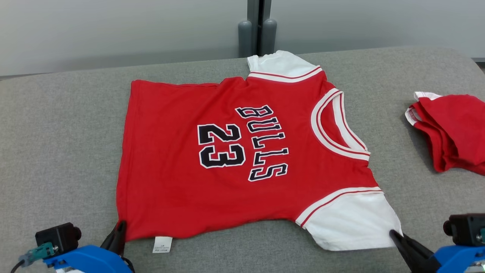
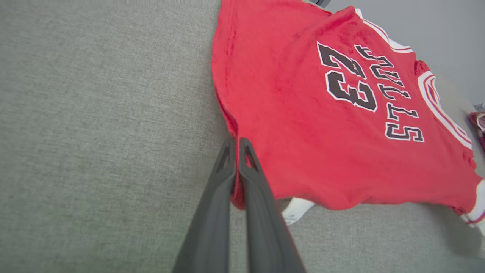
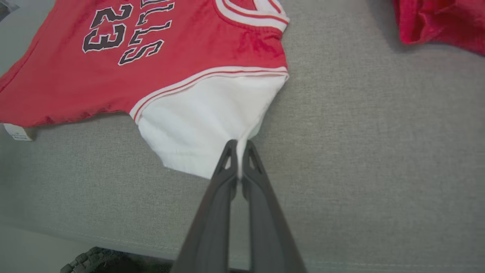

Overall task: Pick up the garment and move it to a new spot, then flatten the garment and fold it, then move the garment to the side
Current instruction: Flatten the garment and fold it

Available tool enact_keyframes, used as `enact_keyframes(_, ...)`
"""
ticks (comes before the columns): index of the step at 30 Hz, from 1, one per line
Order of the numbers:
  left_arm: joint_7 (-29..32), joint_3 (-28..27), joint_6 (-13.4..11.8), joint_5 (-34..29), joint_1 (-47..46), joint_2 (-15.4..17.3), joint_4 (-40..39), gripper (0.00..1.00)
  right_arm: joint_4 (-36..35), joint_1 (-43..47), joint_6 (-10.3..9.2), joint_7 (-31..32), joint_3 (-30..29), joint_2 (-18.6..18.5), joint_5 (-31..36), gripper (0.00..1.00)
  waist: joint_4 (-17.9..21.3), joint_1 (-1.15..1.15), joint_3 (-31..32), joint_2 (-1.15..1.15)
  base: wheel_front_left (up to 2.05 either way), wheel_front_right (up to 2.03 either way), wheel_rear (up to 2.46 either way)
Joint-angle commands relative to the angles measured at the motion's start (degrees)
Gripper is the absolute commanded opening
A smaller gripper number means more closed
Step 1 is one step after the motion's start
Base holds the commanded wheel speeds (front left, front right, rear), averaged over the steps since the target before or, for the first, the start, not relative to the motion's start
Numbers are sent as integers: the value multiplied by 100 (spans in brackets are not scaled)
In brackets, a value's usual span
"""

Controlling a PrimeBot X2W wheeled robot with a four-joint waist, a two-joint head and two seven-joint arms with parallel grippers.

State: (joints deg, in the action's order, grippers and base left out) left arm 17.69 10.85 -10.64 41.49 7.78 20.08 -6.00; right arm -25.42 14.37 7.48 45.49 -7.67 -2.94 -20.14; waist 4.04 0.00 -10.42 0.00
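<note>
On the grey padded surface [image 1: 57, 132], the garment [image 1: 227, 159] is lying spread out, print side up, with both grippers pinching its near edge.

The left gripper [image 1: 120, 227] is squeezing the red hem corner between pressed-together fingers [image 2: 214, 212], and the right gripper [image 1: 394, 234] is nipping the edge of the near white sleeve [image 1: 352, 223] the same way (the tips of each pair are meeting on cloth). A care label [image 1: 162, 244] is poking out from under the hem, just beside the left gripper. Off to the robot's right, well apart from the garment, a second red garment [image 1: 451, 129] is sitting bunched up. Two grey posts [image 1: 257, 36] are standing behind the far edge, near the far sleeve. The left wrist view is showing red cloth caught between the fingers, while the right wrist view is adding a dark ribbed shape [image 3: 87, 261] below the surface's front edge.
</note>
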Motion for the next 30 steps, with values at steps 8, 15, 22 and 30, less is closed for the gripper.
enact_keyframes(8,423,-141,108,528,-647,-30,-272,0,97,-1258,3,-89,267,-207,122,0,40,0,-217,0,0,0,0)
enact_keyframes(15,309,-351,177,922,-1281,-336,25,0,777,-2455,3,-338,454,-661,-106,0,-31,0,-458,0,0,0,0)
enact_keyframes(22,73,-328,163,854,-1879,-536,792,0,1644,-3325,3,-760,781,-1116,-209,0,-156,0,-624,0,0,0,0)
enact_keyframes(30,-123,-225,242,761,-2304,-661,1518,0,2489,-4059,3,-1475,1254,-1416,-237,0,-237,0,-802,0,0,0,0)
